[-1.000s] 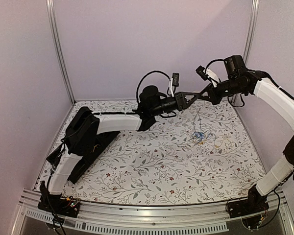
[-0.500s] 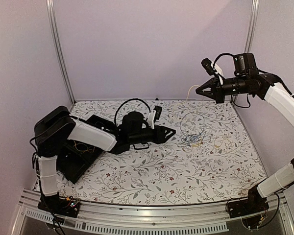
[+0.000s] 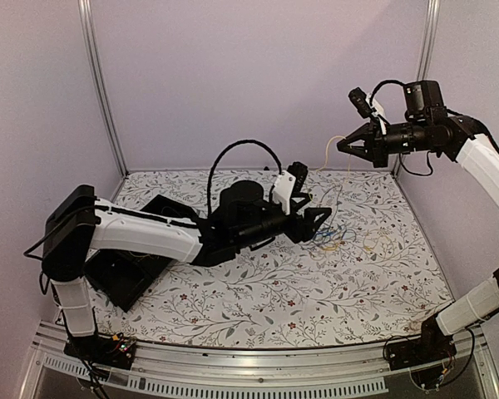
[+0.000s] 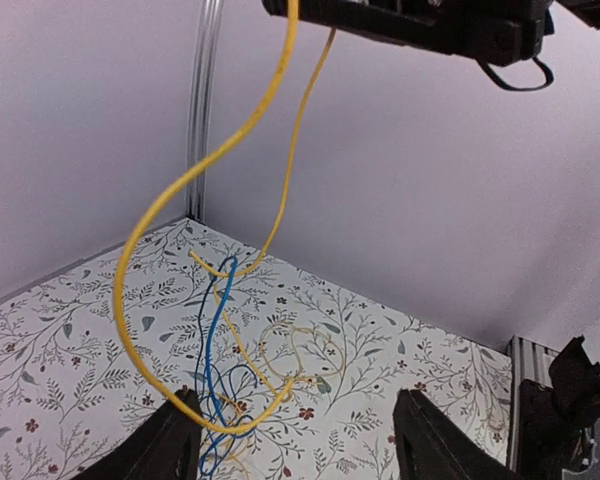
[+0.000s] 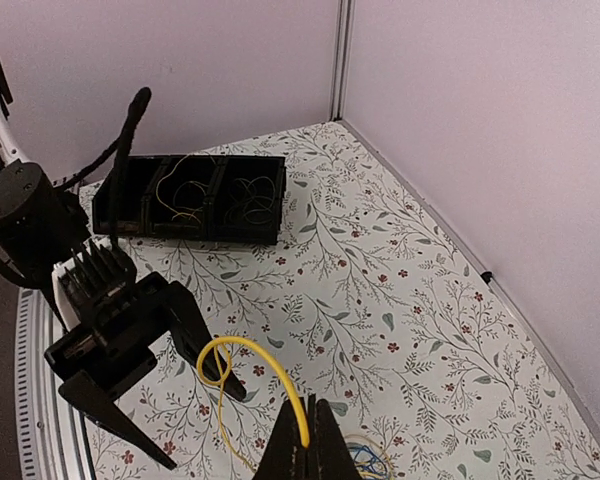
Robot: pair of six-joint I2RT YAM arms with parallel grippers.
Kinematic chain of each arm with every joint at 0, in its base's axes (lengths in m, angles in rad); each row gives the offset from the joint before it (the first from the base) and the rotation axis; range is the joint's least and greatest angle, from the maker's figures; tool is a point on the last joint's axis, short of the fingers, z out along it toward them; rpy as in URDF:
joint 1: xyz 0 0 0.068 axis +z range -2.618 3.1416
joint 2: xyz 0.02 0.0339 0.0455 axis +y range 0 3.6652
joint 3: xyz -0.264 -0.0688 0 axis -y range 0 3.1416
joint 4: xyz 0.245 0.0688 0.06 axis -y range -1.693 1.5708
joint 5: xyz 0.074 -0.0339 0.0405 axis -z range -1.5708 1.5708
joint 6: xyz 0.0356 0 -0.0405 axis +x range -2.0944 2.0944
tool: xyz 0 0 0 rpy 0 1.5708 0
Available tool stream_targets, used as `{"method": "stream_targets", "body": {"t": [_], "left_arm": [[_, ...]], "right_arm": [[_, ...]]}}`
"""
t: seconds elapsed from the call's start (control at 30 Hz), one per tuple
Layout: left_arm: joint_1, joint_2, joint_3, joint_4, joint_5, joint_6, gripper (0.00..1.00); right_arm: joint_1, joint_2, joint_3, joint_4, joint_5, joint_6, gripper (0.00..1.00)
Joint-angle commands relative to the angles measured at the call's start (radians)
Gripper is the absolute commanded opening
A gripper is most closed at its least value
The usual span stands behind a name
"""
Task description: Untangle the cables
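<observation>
- The right claw (image 3: 343, 147) hangs high above the desk (image 3: 258, 291), pinched tight on a yellow cable (image 4: 180, 190) that droops from it in a long loop.
- Below it, the blue cable (image 4: 215, 330) lies on the desk, tangled with the yellow cable's lower end.
- The left claw (image 3: 319, 223) is spread wide and empty, held well above the desk.
- The desk is printed with leaves and small flowers.
- Plain lilac walls (image 3: 258, 83) enclose it, with metal posts (image 3: 100, 91) at the corners.
- A black tray (image 5: 190, 197) of wire loops sits well away from both claws.
</observation>
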Motion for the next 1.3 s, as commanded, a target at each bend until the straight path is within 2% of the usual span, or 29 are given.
{"method": "stream_targets", "body": {"t": [0.0,0.13,0.23,0.3,0.4,0.43,0.47,0.8,0.87,0.9,0.97,1.03,1.1,1.27], "left_arm": [[0.003,0.11,0.13,-0.089,-0.072,0.108,0.67],[0.009,0.226,0.255,-0.119,-0.125,0.093,0.66],[0.024,0.314,0.317,-0.069,-0.144,0.07,0.63],[0.036,0.363,0.35,-0.024,-0.103,0.069,0.51],[0.047,0.431,0.404,-0.008,-0.053,0.074,0.21],[0.05,0.445,0.409,-0.002,-0.046,0.066,0.07],[0.05,0.454,0.404,0.013,-0.045,0.052,0.0],[0.073,0.56,0.395,-0.007,-0.012,-0.079,0.0],[0.073,0.544,0.378,-0.008,-0.007,-0.082,0.0],[0.073,0.523,0.364,-0.007,-0.006,-0.08,0.05],[0.074,0.465,0.309,0.018,-0.002,-0.075,0.3],[0.074,0.385,0.218,0.07,0.001,-0.067,0.42],[0.073,0.294,0.121,0.116,0.013,-0.061,0.49],[0.063,0.051,-0.108,0.117,0.008,-0.028,0.55]], "right_arm": [[0.002,-0.035,0.01,-0.02,-0.04,0.011,0.0],[0.003,-0.067,-0.024,-0.007,-0.053,0.023,0.0],[0.003,-0.097,-0.042,-0.001,-0.056,0.028,0.0],[0.002,-0.114,-0.042,0.005,-0.058,0.033,0.0],[0.0,-0.126,-0.006,0.005,-0.058,0.043,0.0],[-0.004,-0.127,0.016,0.003,-0.057,0.043,0.0],[-0.01,-0.126,0.044,0.001,-0.055,0.044,0.0],[-0.079,-0.103,0.345,0.076,-0.017,0.057,0.0],[-0.079,-0.088,0.349,0.076,-0.037,0.055,0.0],[-0.079,-0.082,0.334,0.08,-0.045,0.056,0.0],[-0.079,-0.078,0.277,0.097,-0.05,0.058,0.0],[-0.08,-0.088,0.193,0.134,-0.046,0.06,0.0],[-0.08,-0.103,0.111,0.171,-0.041,0.059,0.0],[-0.08,-0.111,-0.051,0.214,-0.051,0.038,0.0]]}}
